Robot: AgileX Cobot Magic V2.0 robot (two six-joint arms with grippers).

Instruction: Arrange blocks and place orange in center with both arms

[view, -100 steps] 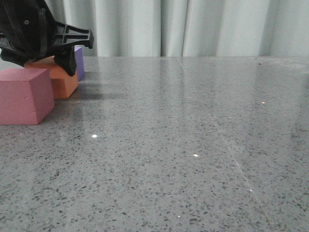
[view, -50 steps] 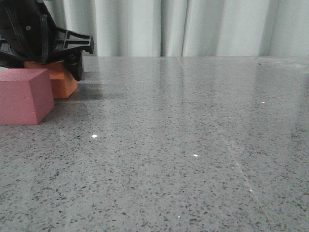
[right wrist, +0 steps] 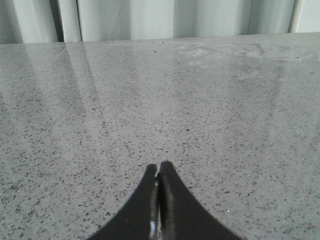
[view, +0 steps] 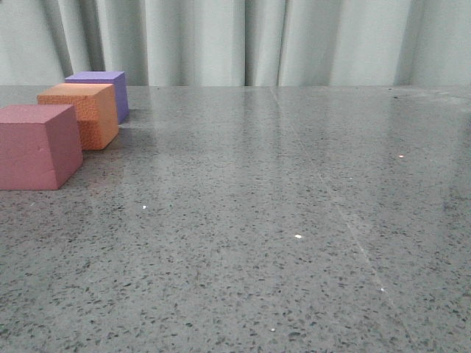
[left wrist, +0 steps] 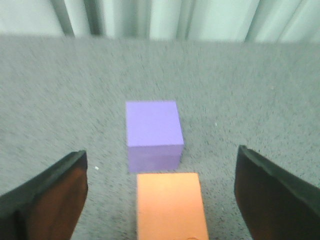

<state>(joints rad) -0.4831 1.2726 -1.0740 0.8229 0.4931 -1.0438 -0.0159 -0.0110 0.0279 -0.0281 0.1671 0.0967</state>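
Blocks: I see pebbled orange foam cube (view: 81, 112) between smooth pink-red foam cube (view: 38, 145) and purple foam cube (view: 101, 88) | left gripper (left wrist: 161, 200) spread wide, empty | right gripper (right wrist: 159, 176) closed, empty.

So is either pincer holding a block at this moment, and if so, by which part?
Nothing is held. The left pincer is open, raised clear of the blocks; the right pincer is shut on nothing.

Left gripper (left wrist: 160, 200) fingers (left wrist: 45, 200) spread wide apart; right gripper (right wrist: 159, 175) fingers pressed together.
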